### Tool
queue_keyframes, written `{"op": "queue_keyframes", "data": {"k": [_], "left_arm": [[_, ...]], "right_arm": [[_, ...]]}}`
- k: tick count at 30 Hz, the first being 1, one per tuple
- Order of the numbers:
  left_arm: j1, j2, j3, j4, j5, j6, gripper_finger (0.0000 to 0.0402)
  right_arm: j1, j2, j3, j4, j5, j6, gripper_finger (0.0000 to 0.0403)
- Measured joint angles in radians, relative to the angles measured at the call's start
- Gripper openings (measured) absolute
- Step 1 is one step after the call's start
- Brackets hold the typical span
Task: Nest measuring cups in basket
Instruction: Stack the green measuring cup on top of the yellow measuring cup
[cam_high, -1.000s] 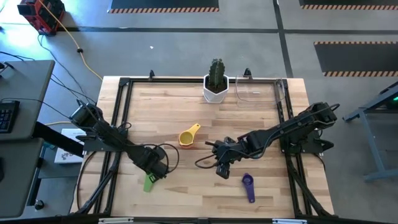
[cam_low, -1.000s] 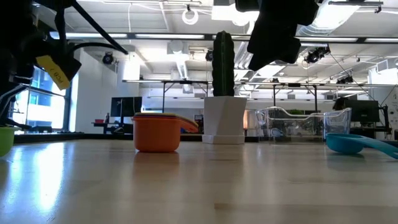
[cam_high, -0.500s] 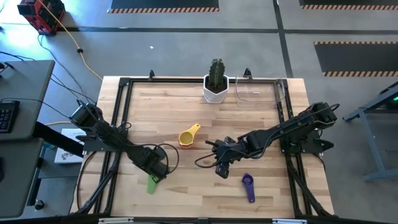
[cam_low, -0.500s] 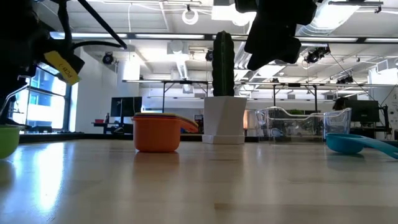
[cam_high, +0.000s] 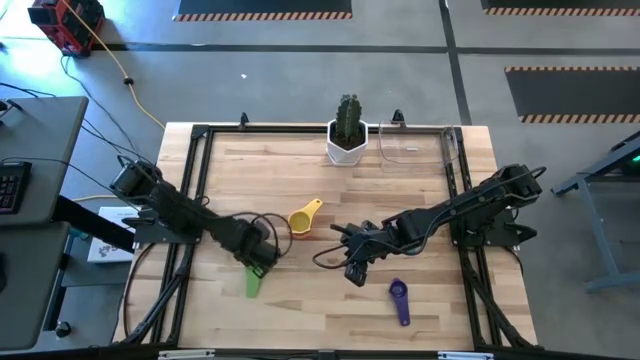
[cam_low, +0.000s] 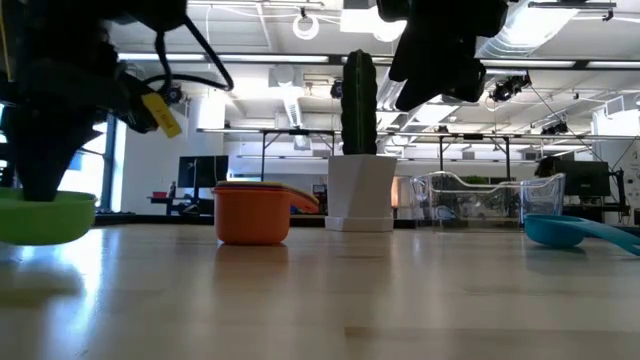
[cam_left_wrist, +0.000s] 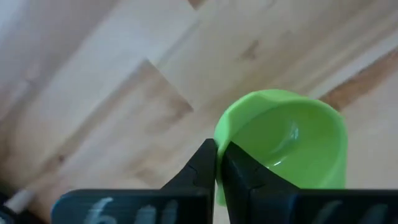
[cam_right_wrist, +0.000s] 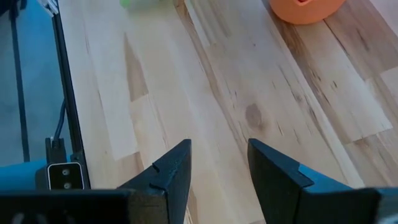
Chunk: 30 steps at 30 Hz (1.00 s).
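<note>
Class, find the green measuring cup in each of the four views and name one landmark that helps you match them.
High view: green measuring cup at lower left of the table, under the left gripper.
Low view: far left, lifted just off the wood.
Left wrist view: centre right, rim pinched by shut fingers.
Right wrist view: green sliver at top edge.
Shared landmark: the orange cup.

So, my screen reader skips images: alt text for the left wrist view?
The left hand is shut on the rim of a green measuring cup, its open bowl facing the camera, above the light wooden table.
</note>
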Motion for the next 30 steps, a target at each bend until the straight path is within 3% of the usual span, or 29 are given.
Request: {"op": "queue_keyframes", "data": {"k": [30], "left_arm": [[0.460,-0.013,0.000,-0.032,0.008,0.596,0.0004]], "right_arm": [[0.014,0.000,0.000,0.002,-0.004,0.046,0.0149]]}}
